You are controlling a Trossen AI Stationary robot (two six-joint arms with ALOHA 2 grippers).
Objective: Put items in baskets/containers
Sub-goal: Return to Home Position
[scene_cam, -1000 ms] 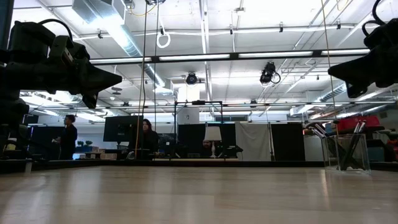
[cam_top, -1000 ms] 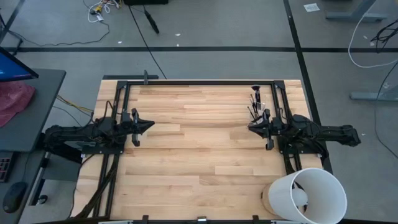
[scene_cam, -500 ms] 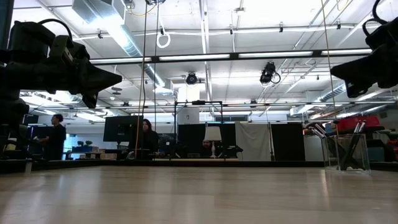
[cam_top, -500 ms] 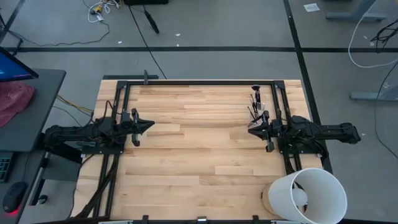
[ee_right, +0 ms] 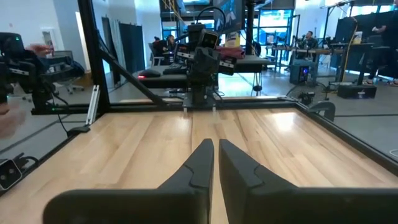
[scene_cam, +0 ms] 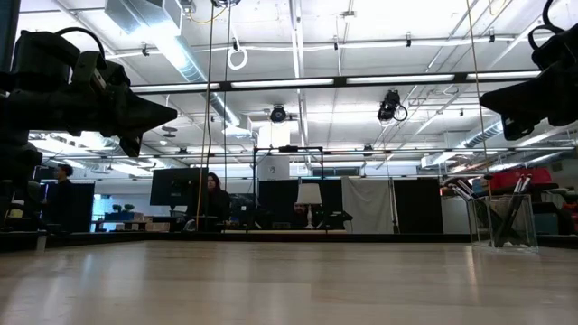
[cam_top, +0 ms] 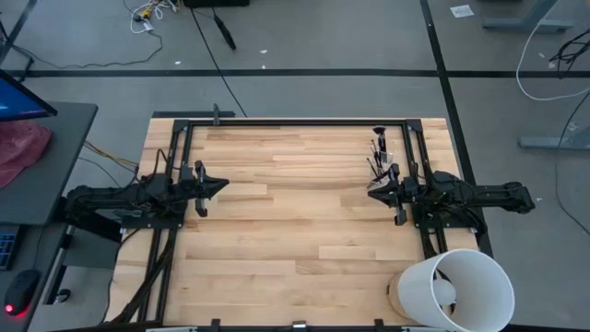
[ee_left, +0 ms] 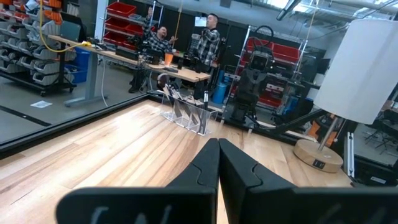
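The clear plastic cup [cam_top: 380, 155] stands on the table near its far right corner. Several dark makeup brushes [cam_top: 378, 143] stand in it, handles down, leaning on its rim. The cup also shows in the low view [scene_cam: 508, 222] and the left wrist view [ee_left: 186, 109]. My left gripper [cam_top: 221, 186] is shut and empty, held above the table's left side. My right gripper [cam_top: 371, 190] is shut and empty, held above the table just on the near side of the cup. I see no loose brushes on the table.
A lamp with a large white shade [cam_top: 456, 290] stands on a round wooden base at the table's near right corner, also in the left wrist view [ee_left: 367, 68]. A black frame [cam_top: 295, 121] runs along the table's far edge and sides. Bare wood [cam_top: 295, 221] lies between the arms. People stand in the room beyond.
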